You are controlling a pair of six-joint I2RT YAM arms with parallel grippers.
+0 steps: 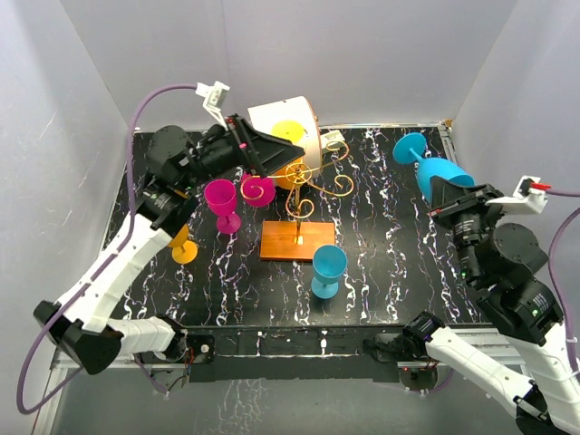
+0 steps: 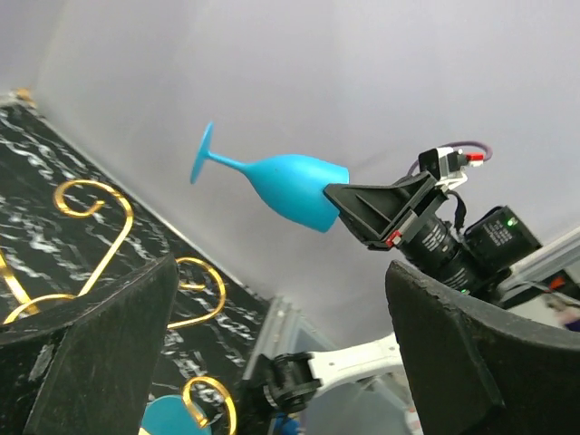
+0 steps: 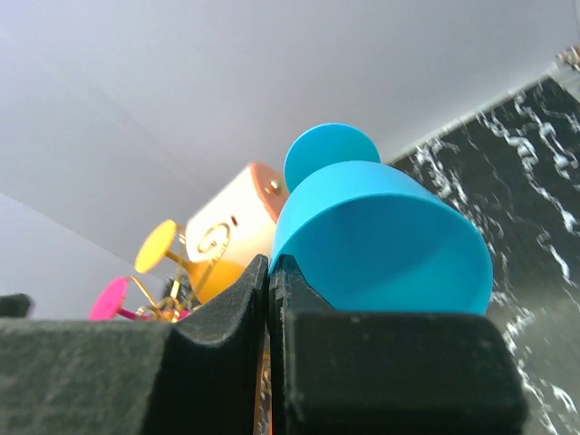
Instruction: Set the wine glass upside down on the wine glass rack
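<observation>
My right gripper (image 1: 444, 190) is shut on the rim of a blue wine glass (image 1: 433, 170) and holds it tilted in the air at the right, foot pointing to the back. In the right wrist view the fingers (image 3: 227, 308) pinch the bowl's wall (image 3: 381, 240). The gold wire wine glass rack (image 1: 308, 181) on its orange-brown wooden base (image 1: 297, 241) stands mid-table. My left gripper (image 1: 283, 159) is open and empty, just behind and left of the rack's arms. Its wrist view shows the blue glass (image 2: 290, 186) and gold scrolls (image 2: 100, 236).
A magenta glass (image 1: 222, 204) stands left of the rack, and another magenta one (image 1: 256, 190) is at its arms. A yellow glass (image 1: 288, 136) sits before a white cylinder box (image 1: 304, 122). An orange glass (image 1: 184, 246) and a second blue glass (image 1: 328, 269) stand nearer.
</observation>
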